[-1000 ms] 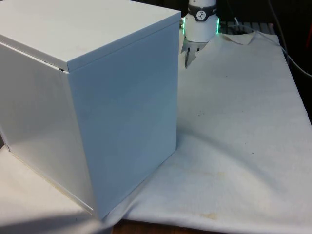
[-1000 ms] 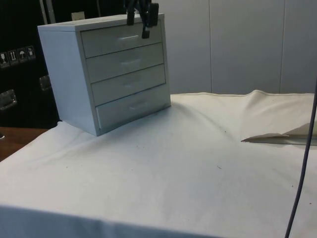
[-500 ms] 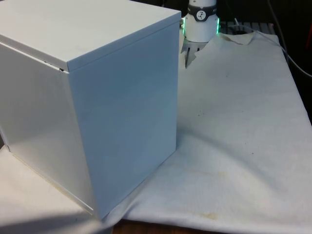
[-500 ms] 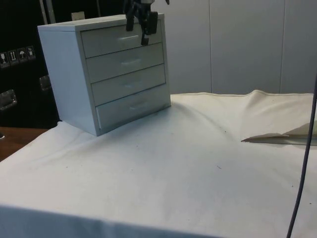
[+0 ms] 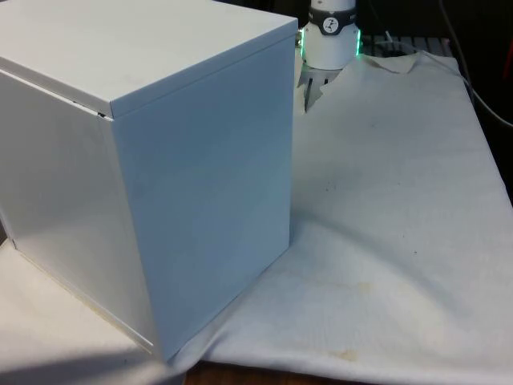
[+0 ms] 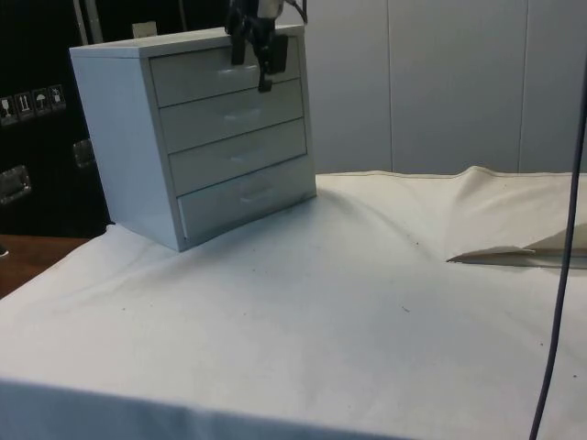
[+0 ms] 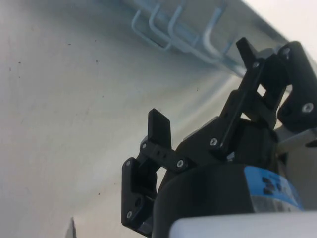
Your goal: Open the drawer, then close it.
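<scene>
A table draped in a creased white cloth [image 6: 303, 330] carries a white four-drawer chest [image 6: 197, 137] at its far left in the side view, the unit standing well back from the near edge. In the front view the same chest [image 5: 152, 168] sits close to the camera on the front view's left, turning a plain side and back panel toward it, with the cloth [image 5: 401, 241] spreading away to the front view's right and a few faint stains showing near the front edge.

All four drawer fronts lie flush with the chest's frame in the side view, each bearing a slim pale metal bar handle. The top drawer [image 6: 225, 73] is shut, its handle [image 6: 237, 70] just below the chest's top edge. From the wrist, the row of four wire handles [image 7: 176, 29] runs along the drawer fronts ahead of the fingers.

The black two-finger end effector [image 6: 260, 57] hangs in front of the top drawer's right half in the side view, level with the chest's upper rim and just beside the top handle; contact cannot be judged there. From the wrist, the end effector [image 7: 208, 121] has its fingers [image 7: 159, 130] spread apart with nothing between them, short of the handles.
</scene>
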You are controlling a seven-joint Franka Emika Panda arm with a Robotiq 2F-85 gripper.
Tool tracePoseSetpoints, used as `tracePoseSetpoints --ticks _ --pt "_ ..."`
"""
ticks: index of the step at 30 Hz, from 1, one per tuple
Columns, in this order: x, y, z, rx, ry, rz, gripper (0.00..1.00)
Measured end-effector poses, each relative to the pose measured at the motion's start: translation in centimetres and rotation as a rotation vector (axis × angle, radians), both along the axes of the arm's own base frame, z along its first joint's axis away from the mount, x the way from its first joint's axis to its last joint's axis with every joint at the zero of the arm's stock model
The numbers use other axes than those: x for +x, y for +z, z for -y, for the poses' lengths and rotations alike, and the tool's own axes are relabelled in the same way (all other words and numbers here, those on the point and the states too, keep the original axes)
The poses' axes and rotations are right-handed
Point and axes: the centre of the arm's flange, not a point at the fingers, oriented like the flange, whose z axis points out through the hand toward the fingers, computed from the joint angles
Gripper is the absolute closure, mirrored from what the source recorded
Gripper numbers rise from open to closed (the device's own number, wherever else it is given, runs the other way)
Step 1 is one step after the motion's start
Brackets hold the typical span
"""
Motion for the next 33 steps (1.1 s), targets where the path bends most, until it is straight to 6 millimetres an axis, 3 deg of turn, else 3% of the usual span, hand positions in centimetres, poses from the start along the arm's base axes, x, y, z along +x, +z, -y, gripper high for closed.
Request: tracePoseSetpoints --ticks 12,33 --pt "0.3 -0.4 0.0 -0.006 0.006 0.034 0.0" --pt "-0.6 -1.7 -2.0 -0.05 0.03 0.131 0.0"
